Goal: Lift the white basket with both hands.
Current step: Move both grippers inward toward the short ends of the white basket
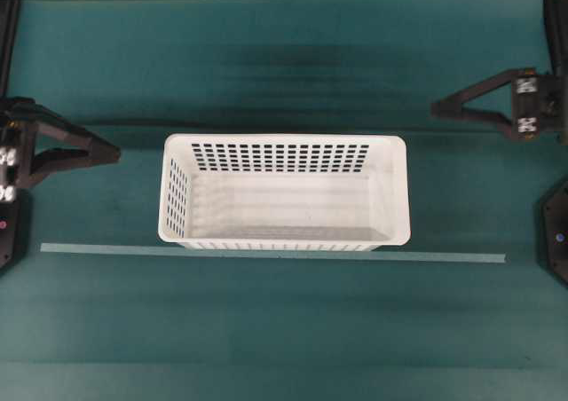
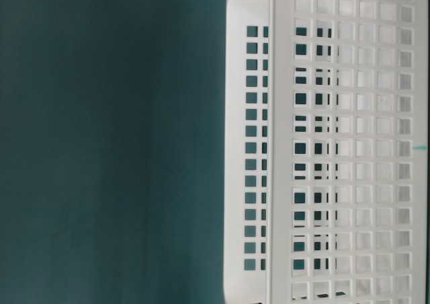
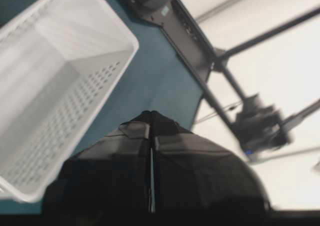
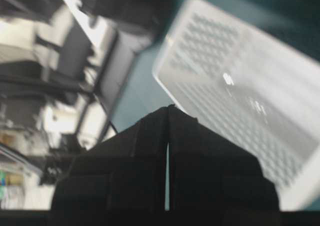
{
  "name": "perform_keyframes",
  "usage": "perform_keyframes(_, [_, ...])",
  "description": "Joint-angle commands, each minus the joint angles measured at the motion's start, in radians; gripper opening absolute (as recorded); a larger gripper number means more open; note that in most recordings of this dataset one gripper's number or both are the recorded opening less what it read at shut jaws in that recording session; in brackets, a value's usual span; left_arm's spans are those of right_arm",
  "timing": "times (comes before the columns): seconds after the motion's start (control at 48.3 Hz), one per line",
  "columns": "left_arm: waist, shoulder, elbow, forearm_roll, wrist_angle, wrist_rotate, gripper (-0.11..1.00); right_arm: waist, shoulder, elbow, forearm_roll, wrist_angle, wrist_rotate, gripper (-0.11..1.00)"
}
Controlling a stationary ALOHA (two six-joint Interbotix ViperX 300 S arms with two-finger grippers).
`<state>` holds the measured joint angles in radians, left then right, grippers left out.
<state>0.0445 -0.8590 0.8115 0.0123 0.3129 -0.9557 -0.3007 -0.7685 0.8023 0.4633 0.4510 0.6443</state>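
A: What takes up most of the scene?

B: The green counter [image 1: 284, 330]. It fills the overhead view, with a thin pale strip [image 1: 266, 254] running across it from left to right.

A: And the white basket?

B: The white basket [image 1: 284, 192] sits upright on the counter near the middle, its front wall right at that strip. The floor inside is solid and bare, and rows of small rectangular holes run through the walls. The table-level view shows the long perforated sides of it, very close up.

A: Where are the two grippers?

B: The left gripper [image 1: 114, 153] is off the basket's left end, near it but not touching. The right gripper [image 1: 437, 108] hangs farther away, beyond the basket's right rear corner.

A: Are they holding anything?

B: No. In both wrist views the two fingers meet at the tip with only a hairline seam between them, and nothing sits in either one.
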Motion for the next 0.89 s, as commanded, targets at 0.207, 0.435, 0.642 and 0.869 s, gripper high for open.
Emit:
perform_keyframes(0.207, [0.009, 0.193, -0.112, 0.005, 0.276, -0.202, -0.04, 0.015, 0.209, -0.107, -0.069, 0.296, 0.190, 0.01])
perform_keyframes(0.435, [0.029, 0.299, -0.181, 0.015, 0.589, -0.331, -0.04, 0.037, 0.341, -0.195, -0.219, 0.571, 0.347, 0.01])
perform_keyframes(0.642, [0.067, 0.299, -0.169, 0.017, 0.583, -0.331, -0.04, 0.049, 0.416, -0.236, -0.299, 0.733, 0.431, 0.01])
perform_keyframes(0.869, [0.071, 0.301, -0.161, 0.015, 0.583, -0.330, -0.04, 0.080, 0.416, -0.199, -0.301, 0.626, 0.422, 0.01])
